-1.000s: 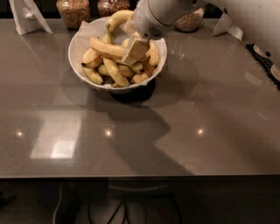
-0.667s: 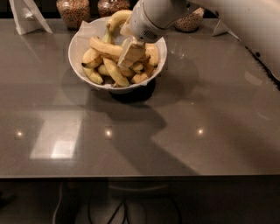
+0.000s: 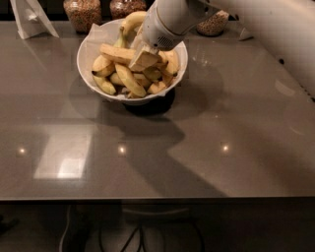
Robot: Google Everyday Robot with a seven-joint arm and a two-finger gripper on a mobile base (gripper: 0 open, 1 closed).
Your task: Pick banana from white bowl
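The white bowl (image 3: 88, 47) stands at the back of the grey table and holds several bananas on a paper lining. The long, nearly straight banana (image 3: 115, 52) lies across the top of the pile, running left to right. My gripper (image 3: 144, 59) reaches down into the bowl from the upper right and sits at the right end of this banana, touching it. The white arm (image 3: 172, 17) hides the bowl's far right part. A strongly arched banana (image 3: 129, 22) sticks up at the bowl's back rim.
Three jars of grain (image 3: 82, 12) (image 3: 122, 7) (image 3: 212, 23) stand behind the bowl. A white folded paper stand (image 3: 29, 18) is at the back left. The table's front edge (image 3: 157, 197) runs across the lower view.
My gripper has shifted a little to the left and lower into the bowl, toward the long banana's right end. The long banana has shifted slightly; the bowl has not visibly moved.
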